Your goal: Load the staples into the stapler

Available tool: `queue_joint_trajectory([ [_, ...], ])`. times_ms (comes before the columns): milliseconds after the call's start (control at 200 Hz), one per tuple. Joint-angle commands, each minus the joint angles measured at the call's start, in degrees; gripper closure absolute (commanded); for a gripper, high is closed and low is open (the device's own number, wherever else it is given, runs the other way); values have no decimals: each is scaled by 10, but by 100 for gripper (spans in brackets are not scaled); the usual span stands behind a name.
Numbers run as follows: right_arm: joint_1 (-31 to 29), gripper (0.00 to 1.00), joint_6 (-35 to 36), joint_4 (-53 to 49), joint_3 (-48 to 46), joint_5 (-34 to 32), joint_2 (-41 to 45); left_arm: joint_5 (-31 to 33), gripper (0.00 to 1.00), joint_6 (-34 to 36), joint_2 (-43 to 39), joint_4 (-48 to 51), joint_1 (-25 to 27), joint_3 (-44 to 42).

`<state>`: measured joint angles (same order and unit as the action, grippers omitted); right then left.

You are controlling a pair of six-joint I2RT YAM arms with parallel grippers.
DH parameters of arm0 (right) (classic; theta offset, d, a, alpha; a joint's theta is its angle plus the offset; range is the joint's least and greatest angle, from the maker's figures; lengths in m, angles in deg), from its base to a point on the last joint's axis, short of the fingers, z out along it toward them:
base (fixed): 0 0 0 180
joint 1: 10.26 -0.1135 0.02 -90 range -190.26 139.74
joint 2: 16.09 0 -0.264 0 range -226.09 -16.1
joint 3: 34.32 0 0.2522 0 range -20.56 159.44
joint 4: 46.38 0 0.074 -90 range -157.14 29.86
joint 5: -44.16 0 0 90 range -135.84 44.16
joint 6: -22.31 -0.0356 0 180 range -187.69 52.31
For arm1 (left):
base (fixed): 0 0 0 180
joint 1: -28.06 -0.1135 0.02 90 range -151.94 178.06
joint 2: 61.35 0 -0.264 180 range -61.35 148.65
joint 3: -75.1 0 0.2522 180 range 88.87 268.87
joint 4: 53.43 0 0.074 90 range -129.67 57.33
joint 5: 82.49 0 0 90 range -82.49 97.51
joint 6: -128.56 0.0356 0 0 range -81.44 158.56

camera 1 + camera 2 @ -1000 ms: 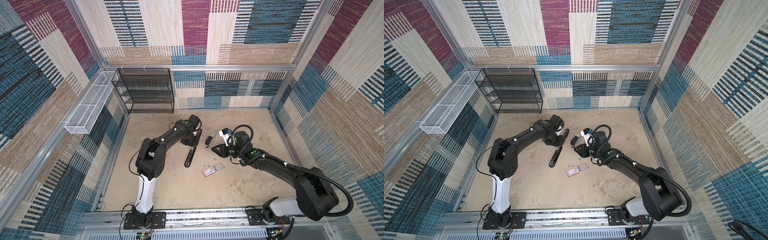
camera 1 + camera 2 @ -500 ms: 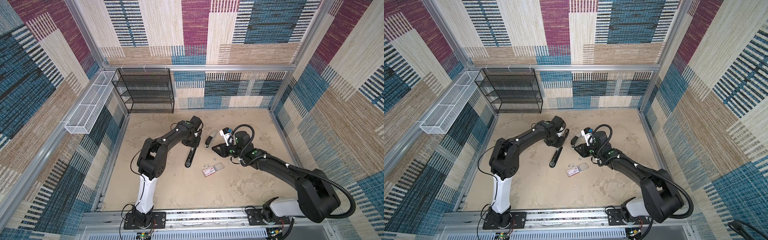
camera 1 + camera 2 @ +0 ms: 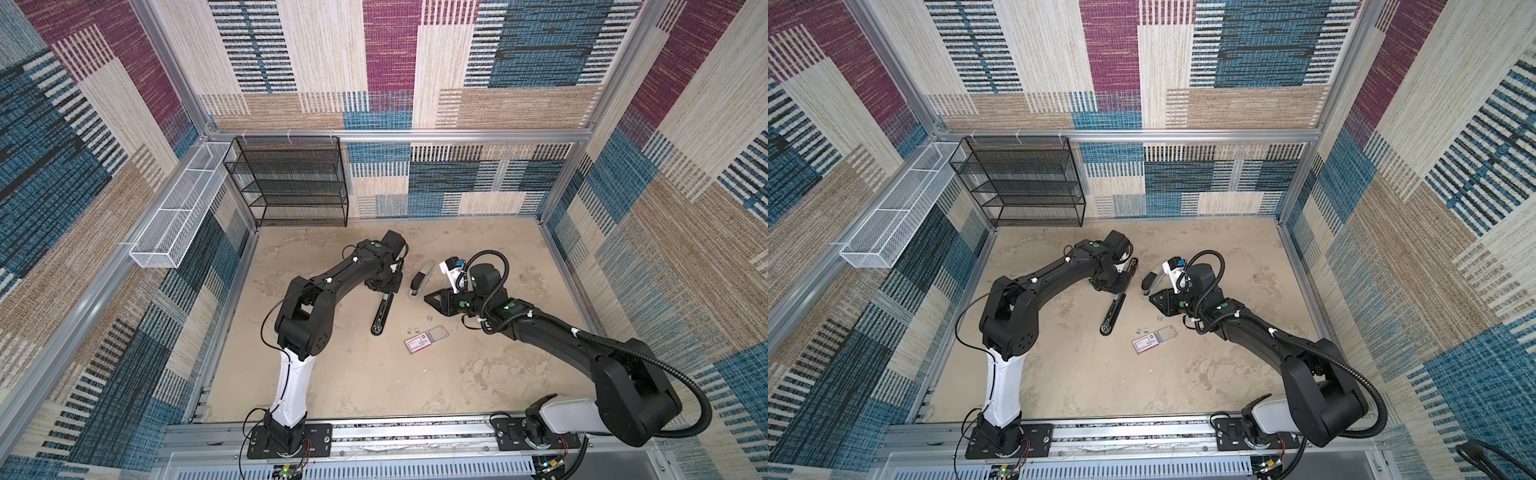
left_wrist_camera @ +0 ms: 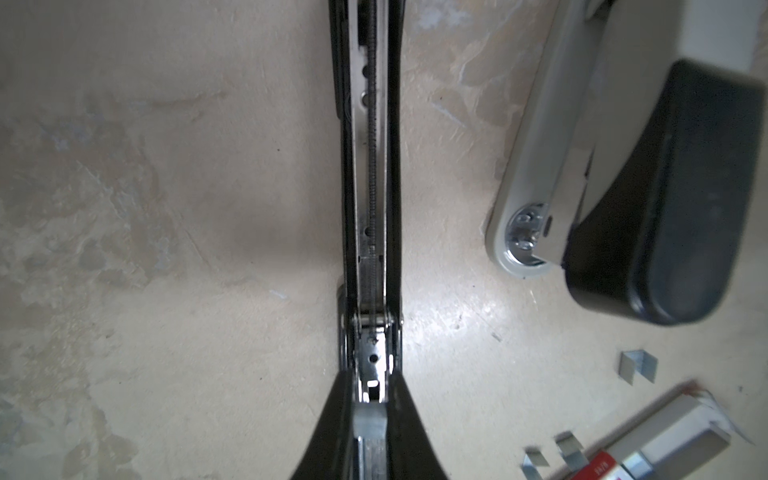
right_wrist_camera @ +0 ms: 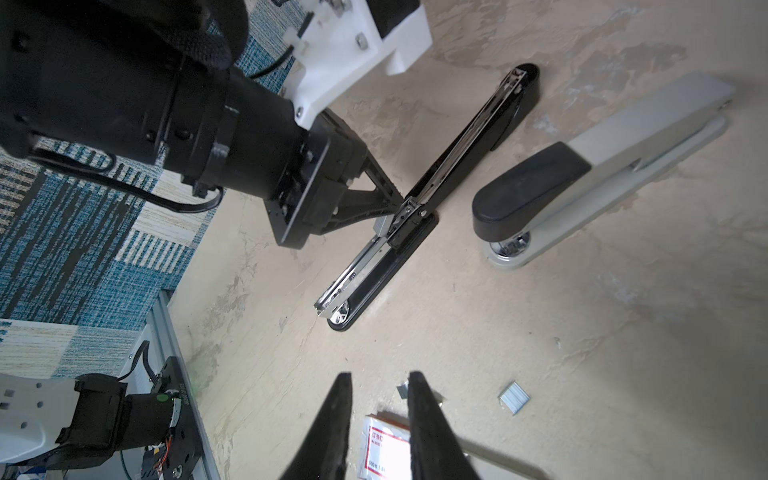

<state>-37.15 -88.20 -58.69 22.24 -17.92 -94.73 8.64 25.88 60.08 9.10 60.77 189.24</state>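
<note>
A white wire basket [image 3: 170,224] on the side rail and a black mesh shelf [image 3: 291,183] stand at the back left corner, well apart from the black stapler [image 3: 382,311]. From there the worktop [image 3: 353,374] runs bare to the stapler's left edge.

The black stapler lies opened flat with its silver channel facing up. The left pincer [image 3: 388,286] is clamped on it at the hinge, its fingers [image 4: 332,432] tight against both sides of the rail.

Just right of the black stapler's far half, with a strip of worktop between them, lies a grey stapler [image 3: 422,276]. The right pincer [image 5: 380,382] hovers near the grey stapler's near end, tips slightly apart and holding nothing.

The staples [image 3: 413,331] lie loose to the right of the black stapler's near end, beside their red-and-white box [image 3: 419,341]. The box's grey tray [image 3: 436,333] is slid partly out. From the box to the front rail the worktop lies open.
</note>
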Motion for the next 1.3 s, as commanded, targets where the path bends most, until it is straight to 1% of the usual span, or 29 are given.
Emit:
queue_joint_trajectory([
  [0,0,73,4,9,-3,-1,3,-1,88,6,6,11,1,3],
  [401,0,73,2,11,-9,-2,4,3,89,1,11,11,5,-2],
  [746,0,73,-4,20,-12,6,2,5,89,2,1,18,6,10],
  [1292,0,73,-5,23,-21,6,5,3,89,-6,13,21,9,18],
])
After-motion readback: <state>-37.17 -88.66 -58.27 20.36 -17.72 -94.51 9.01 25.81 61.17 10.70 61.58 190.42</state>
